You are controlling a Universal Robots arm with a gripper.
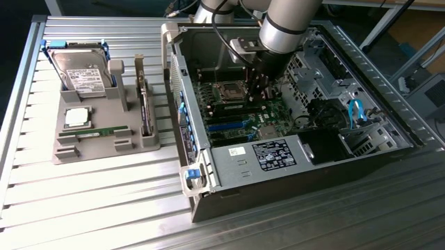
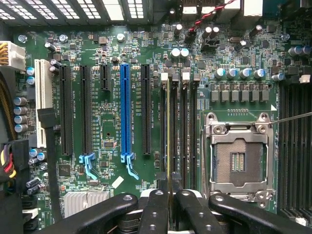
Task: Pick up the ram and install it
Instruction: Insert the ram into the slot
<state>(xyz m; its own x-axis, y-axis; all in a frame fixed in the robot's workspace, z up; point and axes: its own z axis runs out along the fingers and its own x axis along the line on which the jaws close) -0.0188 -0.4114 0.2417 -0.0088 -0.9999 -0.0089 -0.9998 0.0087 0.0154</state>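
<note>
Reaching down into an open dark-metal computer case on the ribbed aluminium counter — a grey-and-silver robot arm, black end effector low over the green motherboard. Clenched on the ram, a long thin green circuit-board stick, seen edge-on from the wrist as a narrow yellow-green line between the black fingertips. Held on edge and lined up along the row of long black memory slots, between the blue expansion slot and the square silver processor socket; impossible to tell whether touching a slot or just above it. Bare contacts showing in the socket's middle.

Off to the exterior view's left, well apart from the case — a grey moulded parts holder on the counter, carrying a boxy silver hard drive with a white label, propped at a tilt, a square silver processor chip lying flat, and just beside that chip another green stick on edge in its groove. Standing on edge along the holder's side nearest the case, a dark narrow card.
</note>
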